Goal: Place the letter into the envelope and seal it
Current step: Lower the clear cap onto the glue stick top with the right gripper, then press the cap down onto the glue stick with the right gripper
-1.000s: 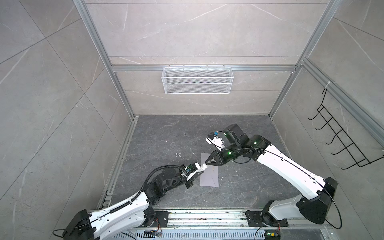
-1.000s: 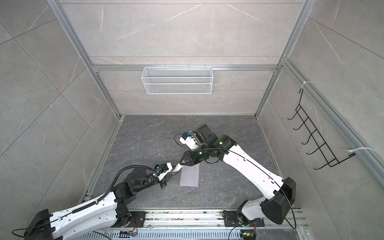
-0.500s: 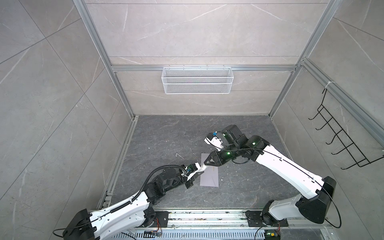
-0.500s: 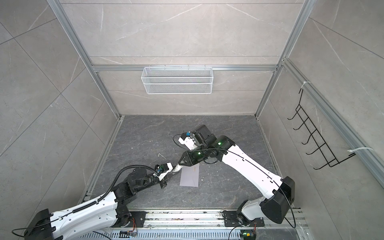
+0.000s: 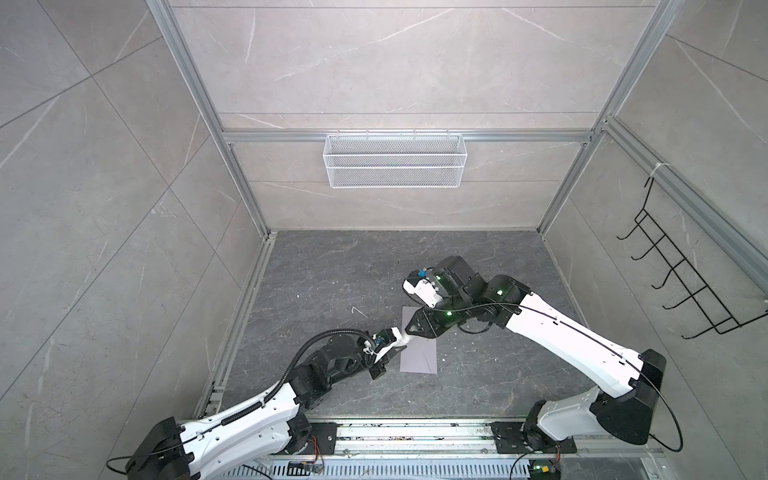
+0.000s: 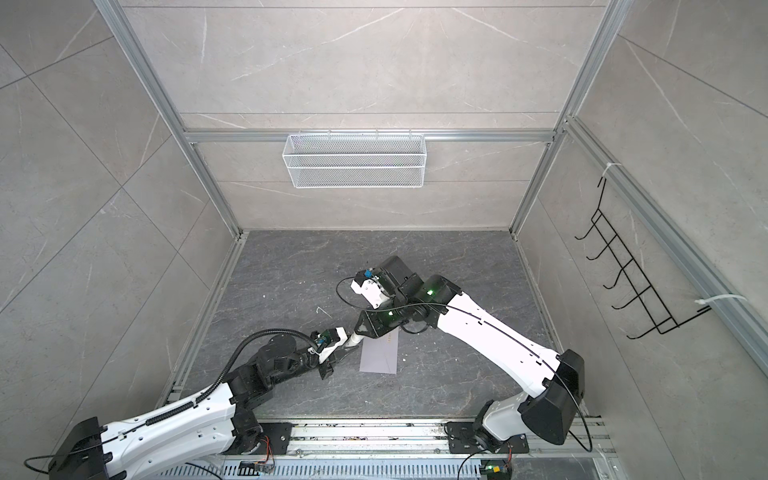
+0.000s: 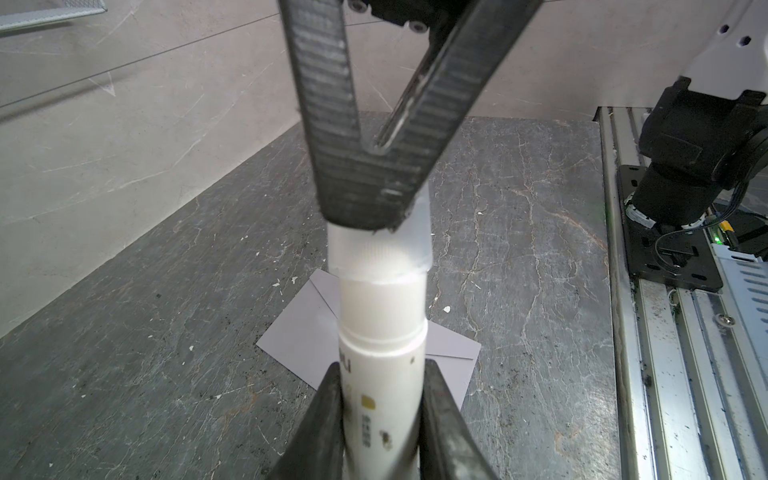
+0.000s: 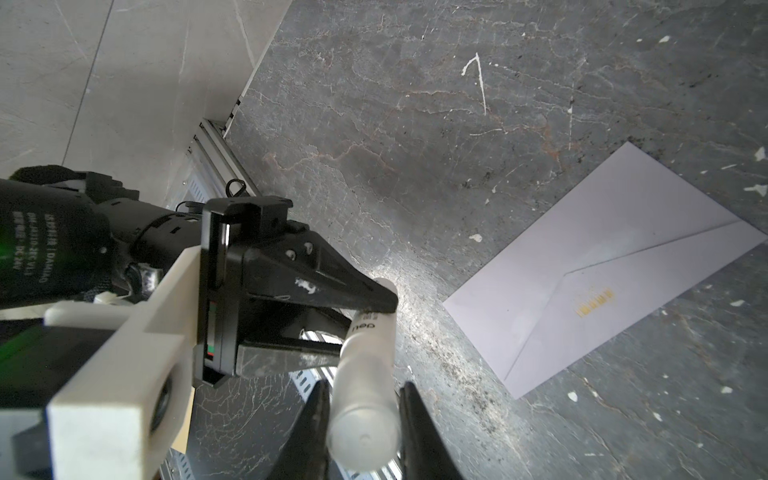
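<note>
Only my right arm's moved a little this past second: my left hand (image 7: 380, 372) clamps the glue stick (image 7: 382, 316), my right hand (image 8: 364, 395) pinches its cap (image 8: 365, 419) (still on), envelope (image 8: 602, 270) flat on the bench (image 5: 332, 270) below, so sealing waits.

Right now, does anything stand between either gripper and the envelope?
Only the white glue stick: the left gripper is shut on its body, the right gripper on its cap, held in the air. The envelope lies on the floor, nothing on it.
</note>
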Robot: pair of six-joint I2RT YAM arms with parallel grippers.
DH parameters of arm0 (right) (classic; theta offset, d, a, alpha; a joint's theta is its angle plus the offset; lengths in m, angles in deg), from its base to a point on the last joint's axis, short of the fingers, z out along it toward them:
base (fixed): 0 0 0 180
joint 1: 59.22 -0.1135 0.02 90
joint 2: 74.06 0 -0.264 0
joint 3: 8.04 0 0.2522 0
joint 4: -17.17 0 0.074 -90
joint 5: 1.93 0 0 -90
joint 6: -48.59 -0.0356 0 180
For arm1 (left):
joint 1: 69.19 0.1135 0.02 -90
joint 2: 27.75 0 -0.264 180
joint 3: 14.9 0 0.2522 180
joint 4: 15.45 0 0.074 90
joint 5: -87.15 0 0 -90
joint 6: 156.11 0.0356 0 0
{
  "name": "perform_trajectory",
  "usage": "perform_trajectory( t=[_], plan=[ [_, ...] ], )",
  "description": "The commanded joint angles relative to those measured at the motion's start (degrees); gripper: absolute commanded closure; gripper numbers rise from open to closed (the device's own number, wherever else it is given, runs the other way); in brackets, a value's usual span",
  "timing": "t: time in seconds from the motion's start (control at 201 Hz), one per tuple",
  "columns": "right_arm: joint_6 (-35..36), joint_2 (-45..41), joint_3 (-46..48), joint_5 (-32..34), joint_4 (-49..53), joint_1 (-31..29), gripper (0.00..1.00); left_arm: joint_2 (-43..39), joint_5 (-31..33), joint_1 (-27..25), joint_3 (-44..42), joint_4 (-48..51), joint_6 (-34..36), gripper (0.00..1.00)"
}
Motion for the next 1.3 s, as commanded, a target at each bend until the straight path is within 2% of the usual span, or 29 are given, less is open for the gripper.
perform_trajectory(
  t=[0.0, 0.652, 1.031, 1.295],
  plan=[
    [1.15, 1.37, -0.81, 1.05, 0.94, -1.91, 0.85, -0.40, -1.38, -0.16, 1.20, -6.59, -0.41, 1.00],
    [4.76, 1.48, 0.43, 6.12, -0.27, -6.07, 0.88, -0.57, -2.74, -0.16, 1.33, -6.34, -0.61, 1.00],
    [-2.13, 1.93, 1.13, 5.98, -2.76, -6.02, 0.86, -0.66, -2.43, -0.16, 1.06, -7.20, -0.27, 1.00],
    [-1.45, 2.55, 1.23, 7.10, -2.62, -6.78, 0.87, -0.49, -2.29, -0.16, 1.10, -7.33, -0.54, 1.00]
  ],
)
